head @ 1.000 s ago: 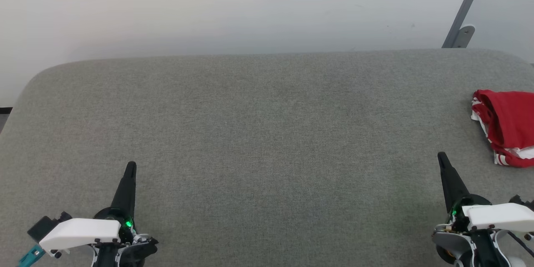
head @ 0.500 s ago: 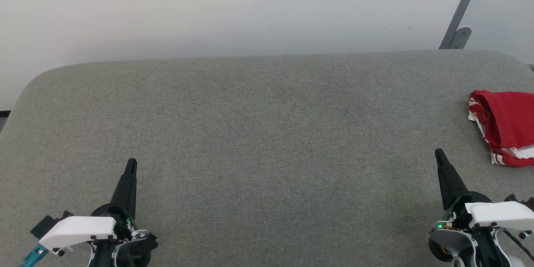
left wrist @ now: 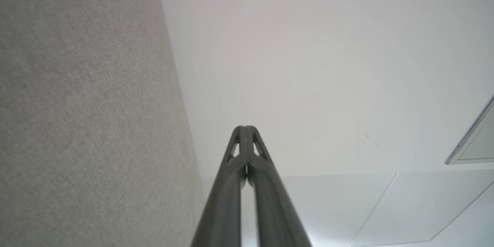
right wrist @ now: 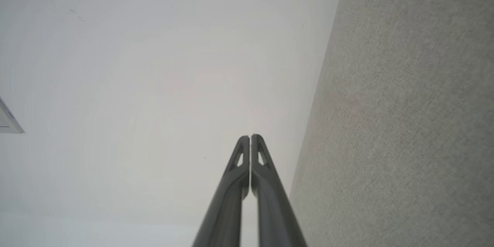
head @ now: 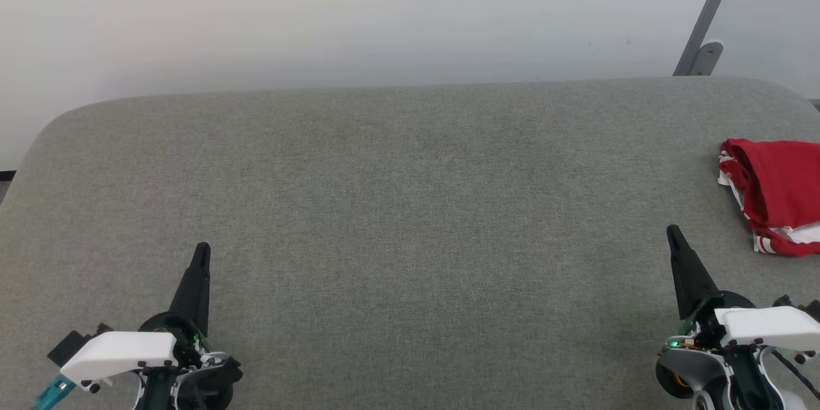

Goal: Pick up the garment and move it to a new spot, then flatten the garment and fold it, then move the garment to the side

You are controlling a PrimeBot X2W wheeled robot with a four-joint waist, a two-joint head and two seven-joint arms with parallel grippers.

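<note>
The garment (head: 775,192) is a folded red shirt with white red-striped trim, lying at the right edge of the grey fabric table (head: 410,218) and cut off by the head view's border. My right gripper (head: 672,232) hovers at the lower right, shut and empty, a short way left of and nearer than the garment. At the lower left my left gripper (head: 202,248) is shut and empty too. Both wrist views show the fingers pressed together: left gripper (left wrist: 245,128), right gripper (right wrist: 250,137).
A pale wall rises behind the table's far edge. A grey metal bar with a bracket (head: 703,54) leans at the upper right. The table has rounded far corners, and its wide grey middle lies between my two grippers.
The head camera has shifted slightly, so the whole picture slid a little. Both grippers show a bit higher in view. The garment lies as before.
</note>
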